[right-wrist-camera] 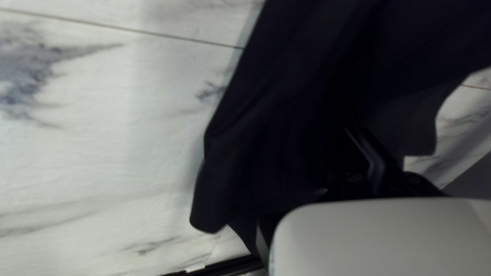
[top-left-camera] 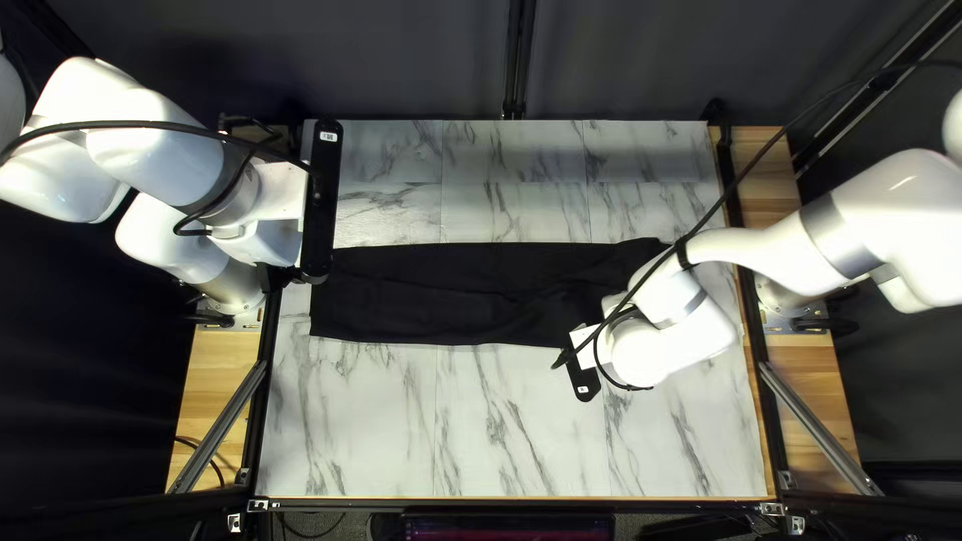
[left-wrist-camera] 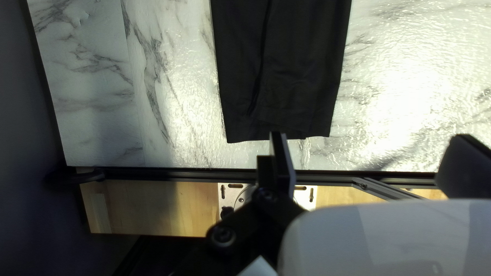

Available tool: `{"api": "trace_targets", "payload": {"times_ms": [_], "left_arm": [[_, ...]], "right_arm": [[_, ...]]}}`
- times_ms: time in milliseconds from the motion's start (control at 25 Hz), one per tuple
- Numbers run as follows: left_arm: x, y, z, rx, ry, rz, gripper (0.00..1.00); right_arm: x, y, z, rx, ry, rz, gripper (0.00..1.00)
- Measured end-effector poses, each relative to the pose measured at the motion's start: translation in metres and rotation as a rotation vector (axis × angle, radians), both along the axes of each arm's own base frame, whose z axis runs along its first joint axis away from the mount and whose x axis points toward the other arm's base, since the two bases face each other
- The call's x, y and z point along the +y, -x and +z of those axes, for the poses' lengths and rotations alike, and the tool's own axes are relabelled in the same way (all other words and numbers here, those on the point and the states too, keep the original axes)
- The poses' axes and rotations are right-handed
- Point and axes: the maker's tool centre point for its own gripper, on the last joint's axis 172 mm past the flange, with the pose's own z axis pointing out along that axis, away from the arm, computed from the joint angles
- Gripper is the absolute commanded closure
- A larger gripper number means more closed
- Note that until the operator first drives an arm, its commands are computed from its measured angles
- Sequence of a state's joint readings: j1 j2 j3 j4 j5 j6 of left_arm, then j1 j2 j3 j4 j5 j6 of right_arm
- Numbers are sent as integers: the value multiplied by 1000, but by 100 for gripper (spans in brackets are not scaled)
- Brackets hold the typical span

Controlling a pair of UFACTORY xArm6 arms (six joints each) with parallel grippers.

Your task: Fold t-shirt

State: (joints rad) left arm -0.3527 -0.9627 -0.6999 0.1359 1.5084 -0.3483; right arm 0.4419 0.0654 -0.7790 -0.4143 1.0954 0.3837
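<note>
The black t-shirt (top-left-camera: 466,293) lies as a long, narrow band across the middle of the surface (top-left-camera: 488,421), its matte, soft knit set against glossy white slabs veined grey like marble. From my left wrist, the end nearest me is a squared edge with a stitched hem, one lengthwise fold line and a few shallow creases, all lying flat. My left tool (left-wrist-camera: 369,136) hangs released just short of that end, its flat black fingers (left-wrist-camera: 282,153) spread wide. Below them run a black metal rail (left-wrist-camera: 172,174) and a pale wooden board (left-wrist-camera: 153,207) at the surface's rim. At the other end the fabric gathers into soft, rounded folds and drapes over my right tool (top-left-camera: 571,368), covering most of it in the right wrist view. In the top left view my right arm's white wrist hides that corner of the shirt. I cannot tell whether the right tool is clenched on the cloth or merely buried under it.
</note>
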Motion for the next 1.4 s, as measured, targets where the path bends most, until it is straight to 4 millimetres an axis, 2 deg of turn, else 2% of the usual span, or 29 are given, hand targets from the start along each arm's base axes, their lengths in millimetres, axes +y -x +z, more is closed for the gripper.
{"api": "trace_targets", "payload": {"times_ms": [360,480,520,600,640,880,1160,1400], "left_arm": [[0,0,0,0,0,0,0],[0,0,0,0,0,0,0],[0,0,0,0,0,0,0],[0,0,0,0,0,0,0],[0,0,0,0,0,0,0],[0,0,0,0,0,0,0],[0,0,0,0,0,0,0],[0,0,0,0,0,0,0]], "right_arm": [[10,3,22,-80,-36,44,100],[20,6,24,-110,-64,52,94],[22,7,23,-115,-72,50,87],[28,8,20,-125,-98,43,14],[29,8,18,-128,-109,39,0],[29,3,5,-142,-174,18,0],[26,-1,17,-160,-175,7,0],[11,-27,6,-181,-160,-17,0]]}}
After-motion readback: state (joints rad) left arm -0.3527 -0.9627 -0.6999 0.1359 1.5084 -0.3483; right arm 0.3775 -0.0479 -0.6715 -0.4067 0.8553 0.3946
